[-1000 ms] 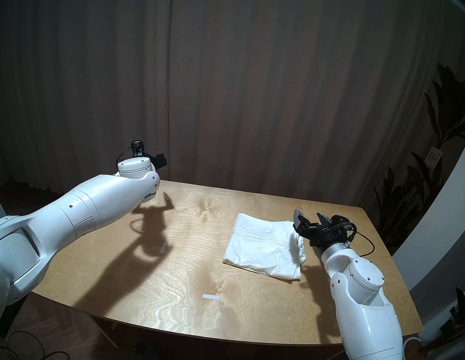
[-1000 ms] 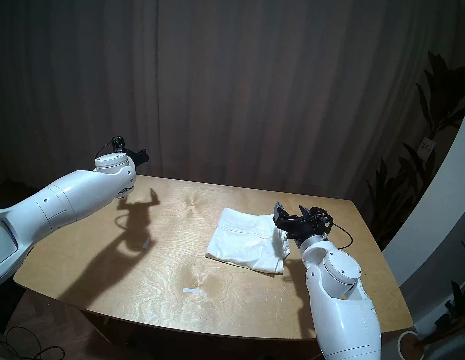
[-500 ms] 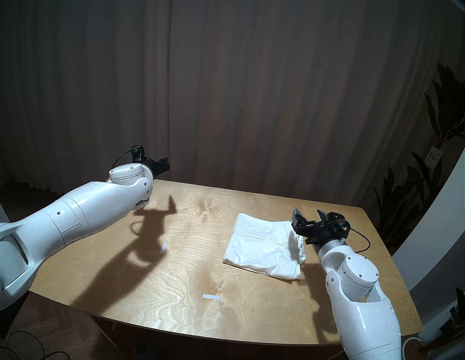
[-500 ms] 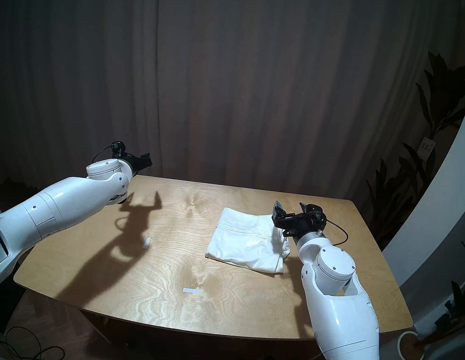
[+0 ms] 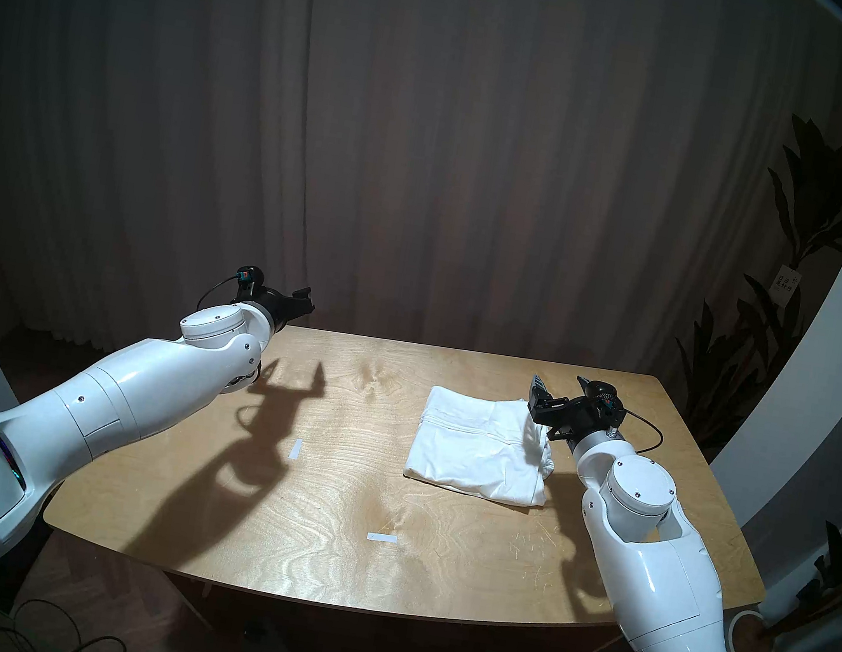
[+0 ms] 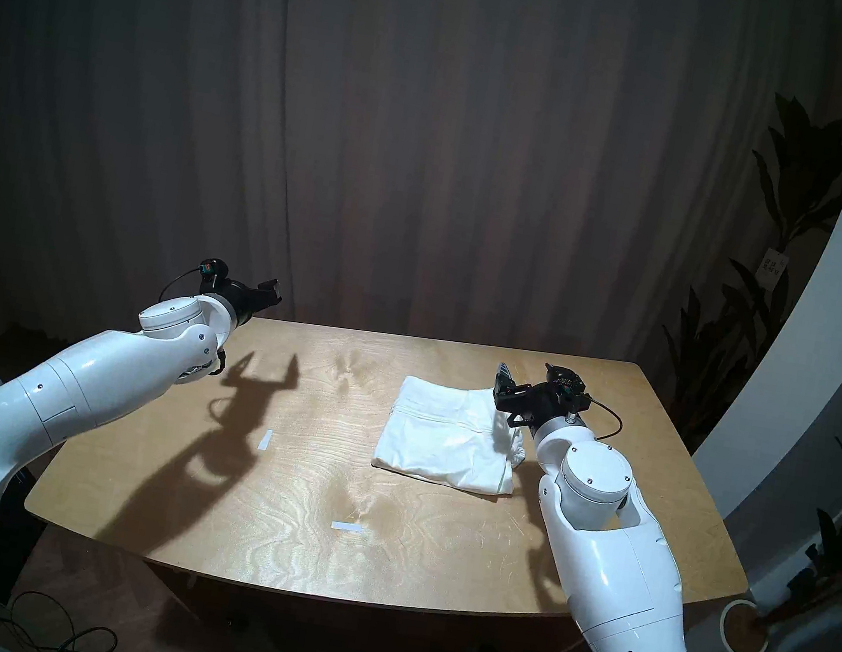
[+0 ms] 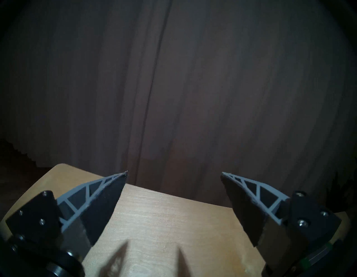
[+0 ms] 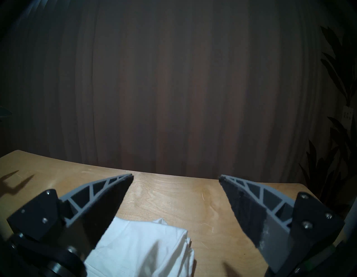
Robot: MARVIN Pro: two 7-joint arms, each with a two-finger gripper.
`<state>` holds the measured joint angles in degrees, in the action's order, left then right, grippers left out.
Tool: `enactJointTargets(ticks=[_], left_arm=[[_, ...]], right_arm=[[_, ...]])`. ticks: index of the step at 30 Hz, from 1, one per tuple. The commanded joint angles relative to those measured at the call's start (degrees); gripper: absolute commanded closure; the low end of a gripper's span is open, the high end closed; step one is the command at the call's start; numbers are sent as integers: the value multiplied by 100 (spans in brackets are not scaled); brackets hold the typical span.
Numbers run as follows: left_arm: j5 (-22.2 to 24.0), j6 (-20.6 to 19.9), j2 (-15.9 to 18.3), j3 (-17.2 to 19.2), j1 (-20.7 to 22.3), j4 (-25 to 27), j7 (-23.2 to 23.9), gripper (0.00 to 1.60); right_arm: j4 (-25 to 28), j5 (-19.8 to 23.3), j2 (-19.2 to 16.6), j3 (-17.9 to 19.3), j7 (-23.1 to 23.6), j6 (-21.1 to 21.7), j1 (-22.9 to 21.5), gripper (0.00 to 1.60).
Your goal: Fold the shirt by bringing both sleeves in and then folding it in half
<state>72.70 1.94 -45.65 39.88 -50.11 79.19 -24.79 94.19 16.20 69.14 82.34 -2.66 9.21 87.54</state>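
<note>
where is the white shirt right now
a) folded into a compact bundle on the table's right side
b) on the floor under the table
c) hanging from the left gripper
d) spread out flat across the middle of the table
a: the shirt lies as a folded bundle on the right part of the table, just beside the open, empty right gripper; the left gripper is far off and empty too.

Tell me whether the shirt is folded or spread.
Folded: the shirt lies as a compact layered rectangle on the table, no sleeves sticking out.
</note>
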Motion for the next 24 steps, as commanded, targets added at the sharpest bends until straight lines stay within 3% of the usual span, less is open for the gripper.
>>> enactJointTargets(ticks=[1,11,13,24], left_arm=[[-474,340,331,-85,-20,525,349,0],[-1193,801,912,-321,-239,938,780,0],[-1478,1024,1151,-382,-332,982,876,0],[-2485,1988,1713,-390,-716,932,1039,0]], right_arm=[[-51,-254,-15,-45,-178,-127,-230,0],[-188,-515,-41,-228,-308,-267,-433,0],[-248,-593,-76,-282,-317,-317,-498,0],[-628,-752,-170,-313,-324,-659,-730,0]])
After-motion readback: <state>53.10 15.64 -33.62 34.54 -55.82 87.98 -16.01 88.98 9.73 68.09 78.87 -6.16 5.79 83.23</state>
